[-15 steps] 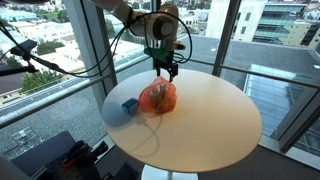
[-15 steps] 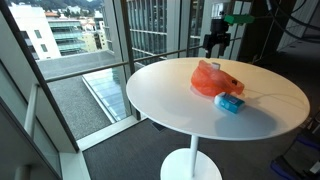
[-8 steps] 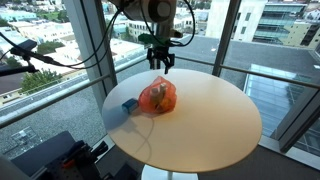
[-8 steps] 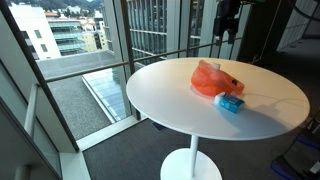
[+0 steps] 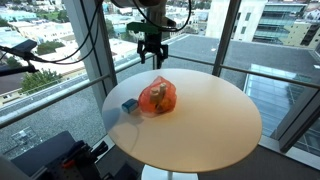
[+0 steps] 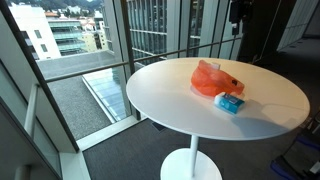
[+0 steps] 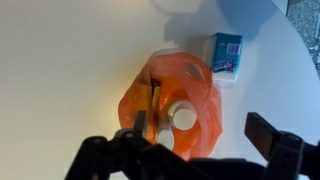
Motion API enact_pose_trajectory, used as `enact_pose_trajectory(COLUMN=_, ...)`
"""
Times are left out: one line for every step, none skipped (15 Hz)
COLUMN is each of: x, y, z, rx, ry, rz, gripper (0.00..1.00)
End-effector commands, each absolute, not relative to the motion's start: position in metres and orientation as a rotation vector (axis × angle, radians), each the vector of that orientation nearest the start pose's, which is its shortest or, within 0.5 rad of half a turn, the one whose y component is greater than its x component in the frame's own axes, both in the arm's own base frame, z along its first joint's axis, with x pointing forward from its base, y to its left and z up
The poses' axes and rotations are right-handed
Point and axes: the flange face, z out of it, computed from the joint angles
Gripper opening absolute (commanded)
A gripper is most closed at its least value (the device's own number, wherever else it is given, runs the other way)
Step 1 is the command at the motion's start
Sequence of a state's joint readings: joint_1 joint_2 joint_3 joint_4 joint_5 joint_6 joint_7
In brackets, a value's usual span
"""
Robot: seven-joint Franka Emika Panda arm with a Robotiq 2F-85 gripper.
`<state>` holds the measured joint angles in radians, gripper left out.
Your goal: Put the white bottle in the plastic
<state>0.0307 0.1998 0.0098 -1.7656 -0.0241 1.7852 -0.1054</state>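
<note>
An orange plastic bag [image 5: 157, 97] lies on the round cream table [image 5: 200, 125]; it also shows in an exterior view [image 6: 214, 79] and in the wrist view [image 7: 172, 105]. The white bottle [image 7: 184, 118] sits inside the bag, its white cap showing through the opening. My gripper [image 5: 151, 56] is open and empty, high above the bag; in the wrist view [image 7: 200, 135] its dark fingers frame the bag from above. In an exterior view [image 6: 238, 14] only the gripper's body shows at the top edge.
A small blue-and-white box [image 5: 129, 105] lies on the table right beside the bag, also in an exterior view [image 6: 230, 103] and in the wrist view [image 7: 226, 53]. Glass windows surround the table. Camera stands and cables [image 5: 30, 55] stand near the table.
My gripper has risen up and sideways from just above the bag to well above it, open and empty. The bag and the box have not moved.
</note>
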Motion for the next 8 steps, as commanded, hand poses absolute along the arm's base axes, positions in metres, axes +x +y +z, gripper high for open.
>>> enact_pose_trajectory(x=0.560, y=0.027, z=0.458, rx=-3.178, ry=-0.241, rz=0.230, gripper=1.00)
enact_pose_trajectory(x=0.553, y=0.029, z=0.463, rx=-3.183, ry=-0.239, rz=0.220, gripper=1.00)
enact_pose_trajectory(x=0.547, y=0.031, z=0.469, rx=-3.188, ry=-0.239, rz=0.210, gripper=1.00)
enact_pose_trajectory(x=0.541, y=0.031, z=0.473, rx=-3.190, ry=-0.237, rz=0.201, gripper=1.00)
enact_pose_trajectory(x=0.536, y=0.032, z=0.475, rx=-3.192, ry=-0.234, rz=0.198, gripper=1.00)
enact_pose_trajectory(x=0.553, y=0.031, z=0.468, rx=-3.163, ry=-0.252, rz=0.237, gripper=1.00)
enact_pose_trajectory(x=0.549, y=0.032, z=0.472, rx=-3.164, ry=-0.252, rz=0.230, gripper=1.00)
enact_pose_trajectory(x=0.549, y=0.032, z=0.472, rx=-3.164, ry=-0.253, rz=0.230, gripper=1.00)
